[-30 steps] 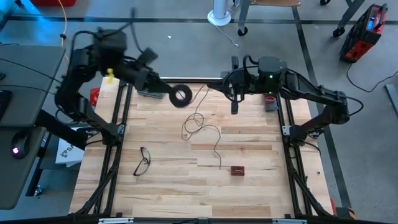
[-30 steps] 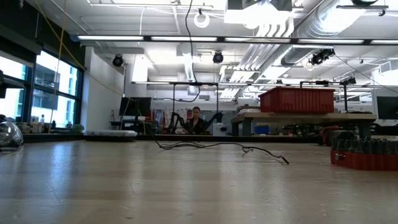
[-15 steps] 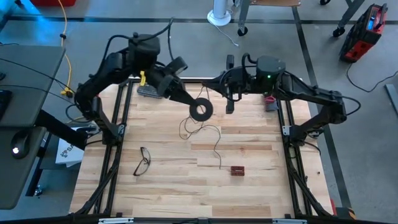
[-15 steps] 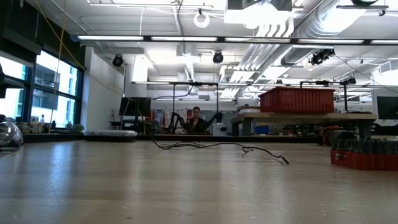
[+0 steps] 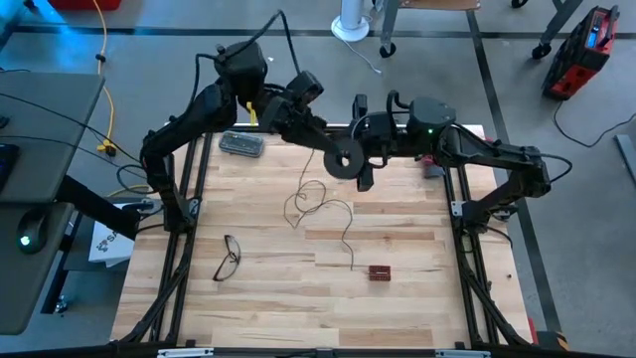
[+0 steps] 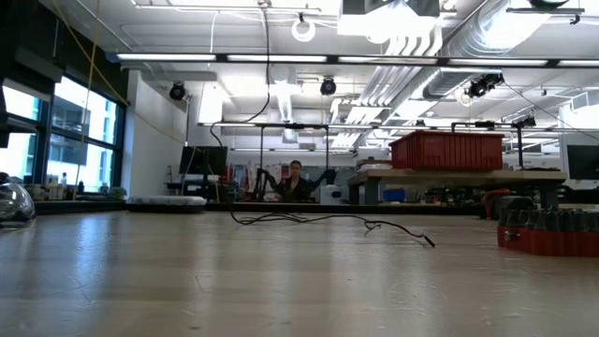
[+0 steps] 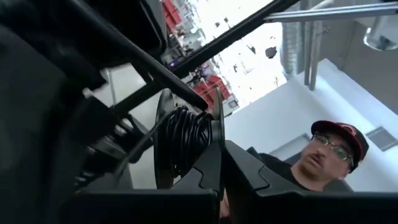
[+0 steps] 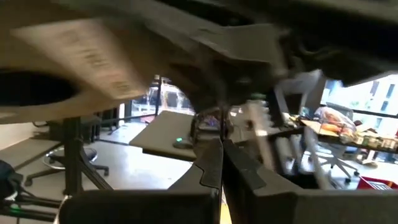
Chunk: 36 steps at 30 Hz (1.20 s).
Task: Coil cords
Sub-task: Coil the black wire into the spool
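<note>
Reel (image 5: pixel 345 159) is hanging above the table's far centre as I am holding it clamped in the left gripper (image 5: pixel 333 151), wire (image 5: pixel 320 209) trailing below, right gripper (image 5: pixel 364 171) closed alongside.

reel (image 5: pixel 345 159) blk | wire (image 5: pixel 328 211) dark, thin | table (image 5: pixel 268 298) pale wood planks | eyeglasses (image 5: pixel 229 258) blk frames | small block (image 5: pixel 379 272) dark red | arms blk | bin (image 6: pixel 446 150) red

Wooden table (image 5: pixel 397 298) with wire (image 5: pixel 328 214), eyeglasses (image 5: pixel 229 257), small red-brown block (image 5: pixel 379 272).
</note>
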### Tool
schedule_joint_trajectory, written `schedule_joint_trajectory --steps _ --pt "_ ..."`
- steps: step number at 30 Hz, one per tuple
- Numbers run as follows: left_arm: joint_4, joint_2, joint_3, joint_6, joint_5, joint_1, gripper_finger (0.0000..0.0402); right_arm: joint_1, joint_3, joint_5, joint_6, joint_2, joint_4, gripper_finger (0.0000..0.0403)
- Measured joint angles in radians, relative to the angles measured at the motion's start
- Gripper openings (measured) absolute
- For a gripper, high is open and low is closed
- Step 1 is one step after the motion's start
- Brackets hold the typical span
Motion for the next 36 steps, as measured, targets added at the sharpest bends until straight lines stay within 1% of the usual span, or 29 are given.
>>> schedule_joint_trajectory --steps 6,12,15,20,24,28,31,36 --pt "0.025 -0.003 0.0 0.009 0.004 0.03 0.0 0.025 0.0 0.0 0.023 0.001 0.022 0.0" --pt "0.163 0.011 0.0 -0.009 0.018 0.03 0.0 0.025 0.0 0.0 0.061 0.007 0.072 0.0" --pt "0.198 0.013 -0.001 -0.007 0.024 0.036 0.0 0.029 0.0 -0.018 0.063 0.007 0.093 0.0" --pt "0.226 -0.003 -0.001 0.114 0.019 0.065 0.0 0.034 0.0 -0.044 0.097 0.007 0.106 0.0" --pt "0.226 -0.031 -0.001 0.236 -0.021 0.09 0.0 0.038 0.0 -0.043 0.105 0.006 0.098 0.0" --pt "0.183 -0.065 -0.001 0.316 -0.042 0.114 0.0 0.037 0.0 -0.04 0.122 0.006 0.102 0.0" --pt "0.11 -0.096 -0.001 0.37 -0.055 0.134 0.0 0.037 0.0 -0.037 0.122 0.006 0.104 0.0" --pt "-0.048 -0.148 -0.001 0.508 -0.137 0.149 0.0 0.033 0.0 -0.036 0.119 0.006 0.103 0.0"
